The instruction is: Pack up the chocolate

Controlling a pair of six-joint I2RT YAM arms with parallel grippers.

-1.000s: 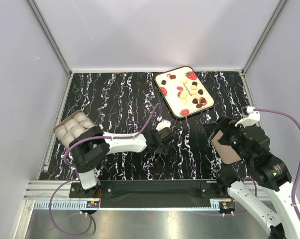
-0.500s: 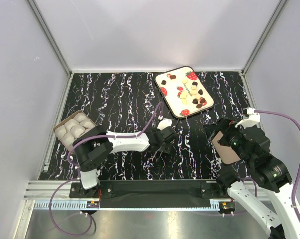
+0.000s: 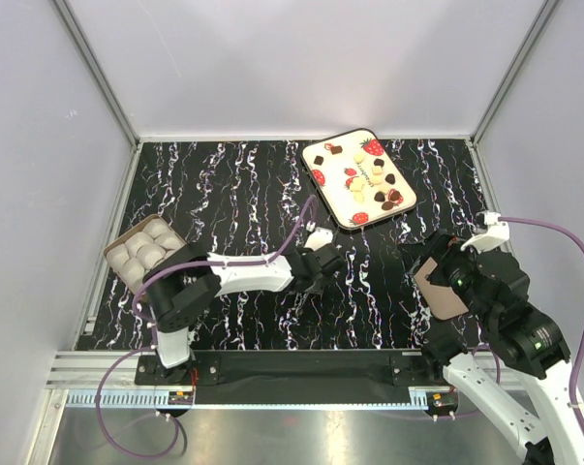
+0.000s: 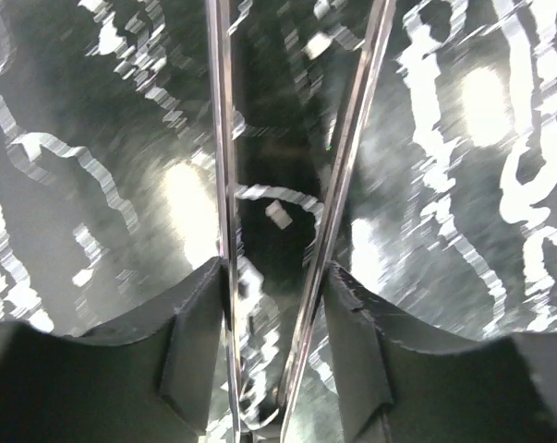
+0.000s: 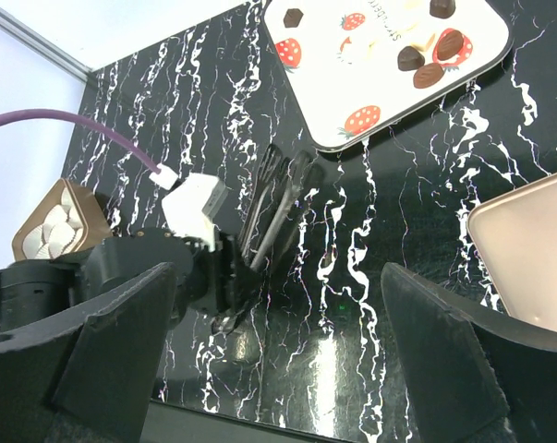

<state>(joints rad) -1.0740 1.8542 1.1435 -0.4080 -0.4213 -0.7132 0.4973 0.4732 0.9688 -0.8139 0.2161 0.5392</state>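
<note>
Since left gripper [image 3: 322, 263] advanced, tongs [image 5: 276, 208] held

The left arm [image 3: 241, 277], bolted at seven o'clock, and the right arm [image 3: 509, 329] at five, wear white shells over black joints. A purple cable [image 3: 296, 225] loops to a white plug box [image 5: 194, 205] at each wrist.
</note>
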